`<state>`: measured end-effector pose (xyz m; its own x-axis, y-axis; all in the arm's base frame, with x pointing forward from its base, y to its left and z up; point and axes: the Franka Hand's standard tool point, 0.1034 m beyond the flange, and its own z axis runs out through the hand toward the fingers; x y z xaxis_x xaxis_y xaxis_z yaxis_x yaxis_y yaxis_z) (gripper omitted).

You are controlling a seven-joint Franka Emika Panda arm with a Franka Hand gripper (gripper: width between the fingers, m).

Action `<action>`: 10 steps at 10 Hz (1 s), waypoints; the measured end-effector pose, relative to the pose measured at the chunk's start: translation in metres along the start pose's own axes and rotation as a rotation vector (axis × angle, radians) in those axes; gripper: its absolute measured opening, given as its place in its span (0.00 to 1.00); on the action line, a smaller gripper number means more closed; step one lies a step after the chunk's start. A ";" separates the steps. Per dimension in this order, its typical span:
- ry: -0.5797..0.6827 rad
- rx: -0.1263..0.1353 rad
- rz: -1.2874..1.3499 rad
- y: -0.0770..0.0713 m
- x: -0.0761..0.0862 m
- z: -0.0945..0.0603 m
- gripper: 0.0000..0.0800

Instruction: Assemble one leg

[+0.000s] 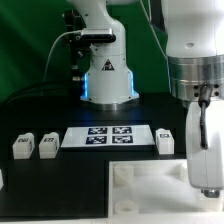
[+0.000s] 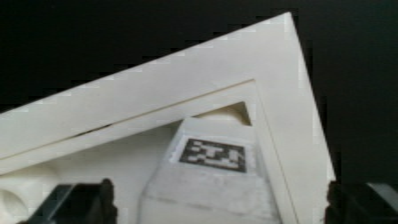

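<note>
Your arm is low at the exterior view's right, wrist dropped over the white square tray (image 1: 140, 183) at the front of the black bench (image 1: 50, 190). The pincer (image 1: 206, 186) is open around a leg (image 2: 210, 165): the wrist view shows that white tagged post sitting between the two dark fingers (image 2: 80, 203), its fiducial tag facing the camera. Its long axis runs out away from the wrist, which the exterior view suggests is roughly upright, though the arm hides most of it there. So the task's thing lies directly between the fingers, not off to any side. What matters now is the leg against the tray: the wrist view puts the leg's far end inside the tray's raised rim (image 2: 267, 60), close to one pointed corner, and I'd judge you're lining up on a corner socket. Whether the tip is touching the tray floor, I can't tell. Elsewhere, three spare legs stand on the bench, two (image 1: 33, 145) to the exterior view's left of the marker board (image 1: 108, 136), one (image 1: 166, 139) just beside its right end. Keep the axis straight as you seat it.
</note>
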<state>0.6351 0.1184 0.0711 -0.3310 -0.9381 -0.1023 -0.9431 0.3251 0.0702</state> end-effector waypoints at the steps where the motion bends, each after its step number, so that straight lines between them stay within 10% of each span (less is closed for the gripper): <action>1: 0.001 -0.001 -0.010 0.000 0.000 0.000 0.80; 10: 0.058 0.028 -1.268 0.001 0.003 0.003 0.81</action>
<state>0.6334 0.1162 0.0680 0.8023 -0.5957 -0.0380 -0.5969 -0.7996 -0.0658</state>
